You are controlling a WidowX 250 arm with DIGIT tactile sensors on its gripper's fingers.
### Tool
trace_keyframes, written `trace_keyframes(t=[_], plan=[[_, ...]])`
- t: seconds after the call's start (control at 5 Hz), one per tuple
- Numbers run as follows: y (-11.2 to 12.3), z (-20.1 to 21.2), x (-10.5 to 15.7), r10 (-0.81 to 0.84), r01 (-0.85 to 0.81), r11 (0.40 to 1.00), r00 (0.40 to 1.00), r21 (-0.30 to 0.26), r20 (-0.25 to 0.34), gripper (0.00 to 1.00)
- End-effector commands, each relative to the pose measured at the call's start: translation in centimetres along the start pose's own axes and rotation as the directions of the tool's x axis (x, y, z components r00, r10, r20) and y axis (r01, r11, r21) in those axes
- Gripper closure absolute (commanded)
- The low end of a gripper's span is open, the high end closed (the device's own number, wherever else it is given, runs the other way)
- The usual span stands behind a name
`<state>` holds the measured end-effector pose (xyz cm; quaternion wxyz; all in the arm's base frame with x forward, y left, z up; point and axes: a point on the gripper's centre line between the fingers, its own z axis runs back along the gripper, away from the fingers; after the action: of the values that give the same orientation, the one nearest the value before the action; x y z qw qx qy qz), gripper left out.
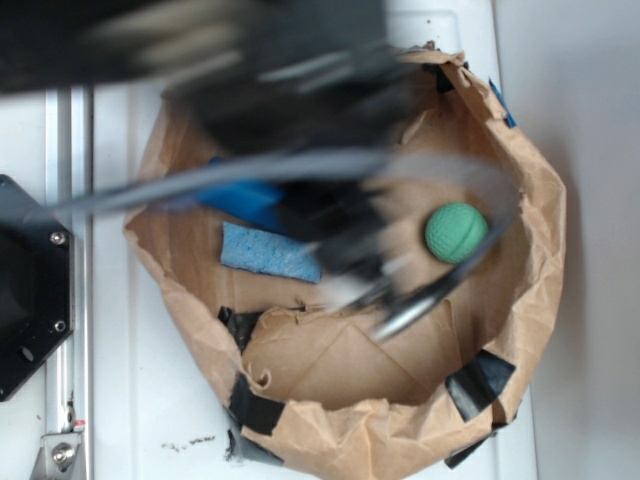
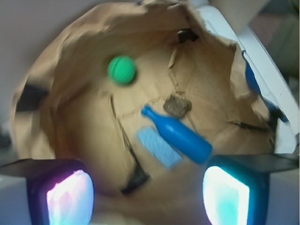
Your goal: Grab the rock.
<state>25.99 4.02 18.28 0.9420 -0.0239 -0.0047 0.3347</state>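
Landmark for this report: the crumpled brown paper bag (image 2: 70,70), rolled down into a shallow bowl, patched with black tape and sitting on a white surface (image 1: 130,420).

The small dark brown-grey rough rock (image 2: 177,105) lies on the bag's floor, near its middle. The neck of the bright blue plastic bottle (image 2: 177,135) lies just beside the rock, seemingly touching it, though the wrist view is too soft to settle that. The bottle lies flat on the bag's floor. The light blue rectangular sponge (image 2: 158,147) lies flat beside the bottle, on the side away from the rock. The green textured ball (image 2: 122,70) rests well apart from these three, close to the bag's wall.

My gripper (image 2: 147,194) hangs above the bag's interior, clear of all contents. My two glowing finger pads (image 2: 226,194) stand wide apart, with nothing between them.

In the exterior view my arm (image 1: 300,170) is heavily blurred and crosses over the bag. It hides the rock there; only the sponge, part of the bottle and the ball are visible.
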Motion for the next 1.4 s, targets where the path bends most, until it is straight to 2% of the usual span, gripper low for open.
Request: trace_keyframes(t=[0.0, 0.4, 0.6, 0.8, 1.0, 1.2], plan=[[0.9, 1.9, 0.6, 0.033, -0.031, 0.999, 0.998, -0.036, 0.055, 0.0], [0.9, 1.9, 0.6, 0.033, -0.031, 0.999, 0.998, -0.036, 0.055, 0.0], [1.7, -2.0, 1.0, 0.019, -0.019, 1.0, 1.0, 0.024, 0.02, 0.0], [2.7, -5.8, 1.0, 0.064, -0.066, 0.996, 0.998, 0.056, 0.03, 0.0], [2.8, -7.8, 0.9, 0.091, -0.091, 0.996, 0.994, 0.001, 0.06, 0.0], [2.9, -9.4, 1.0, 0.08, -0.081, 0.997, 0.994, 0.011, 0.072, 0.0]])
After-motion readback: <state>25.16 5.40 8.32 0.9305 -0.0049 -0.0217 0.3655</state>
